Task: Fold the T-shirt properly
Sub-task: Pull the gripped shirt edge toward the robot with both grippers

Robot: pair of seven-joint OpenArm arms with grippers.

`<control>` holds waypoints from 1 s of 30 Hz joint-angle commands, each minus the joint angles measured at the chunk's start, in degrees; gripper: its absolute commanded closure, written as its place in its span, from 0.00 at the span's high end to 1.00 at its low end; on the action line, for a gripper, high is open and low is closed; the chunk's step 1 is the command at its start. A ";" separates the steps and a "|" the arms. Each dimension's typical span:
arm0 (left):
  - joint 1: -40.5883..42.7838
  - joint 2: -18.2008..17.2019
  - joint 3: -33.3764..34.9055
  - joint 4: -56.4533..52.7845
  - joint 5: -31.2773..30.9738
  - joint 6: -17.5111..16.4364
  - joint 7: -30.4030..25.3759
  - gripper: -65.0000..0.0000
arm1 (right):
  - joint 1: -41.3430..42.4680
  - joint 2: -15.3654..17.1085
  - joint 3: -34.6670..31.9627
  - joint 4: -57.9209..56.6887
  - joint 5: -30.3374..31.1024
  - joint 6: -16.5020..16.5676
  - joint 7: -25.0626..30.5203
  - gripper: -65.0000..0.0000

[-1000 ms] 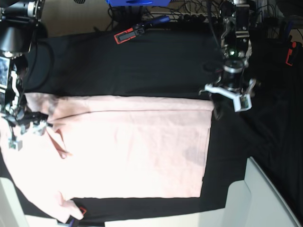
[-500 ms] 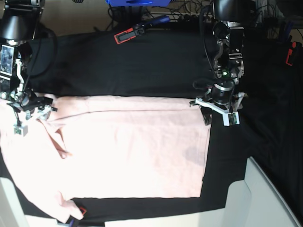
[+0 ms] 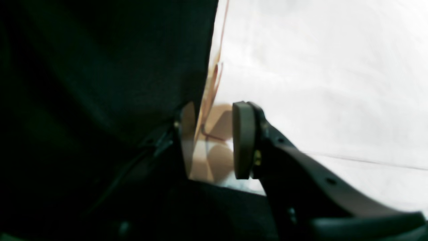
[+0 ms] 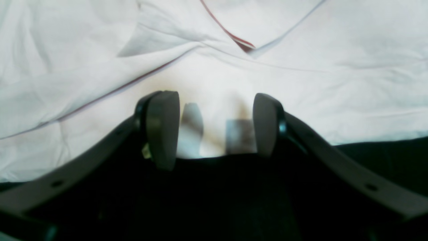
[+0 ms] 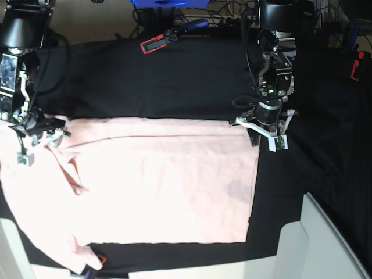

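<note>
The pale pink T-shirt [image 5: 163,180] lies flat on the black table cloth [image 5: 174,81], plain side up, with one sleeve trailing to the lower left. My left gripper [image 5: 258,133] sits at the shirt's top right corner. In the left wrist view the left gripper [image 3: 214,140] is open, its pads a narrow gap apart with the shirt's hem edge [image 3: 210,100] running between them. My right gripper [image 5: 38,142] is at the shirt's top left, near the collar. In the right wrist view the right gripper [image 4: 214,129] stands open over wrinkled fabric [image 4: 301,67], right at the cloth's edge.
An orange and black clamp [image 5: 156,43] with a blue handle lies at the back of the cloth. A white bin [image 5: 314,244] stands at the lower right. A red item [image 5: 356,64] sits at the far right edge.
The left arm has come left onto the shirt's top right corner and its jaws have narrowed. The right arm shifted up to the shirt's top left edge, then held still.
</note>
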 commanded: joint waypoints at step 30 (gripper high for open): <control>-3.82 -0.18 0.19 -3.77 -0.08 0.06 -1.25 0.11 | 0.76 -0.61 0.23 1.33 0.37 0.15 0.85 0.52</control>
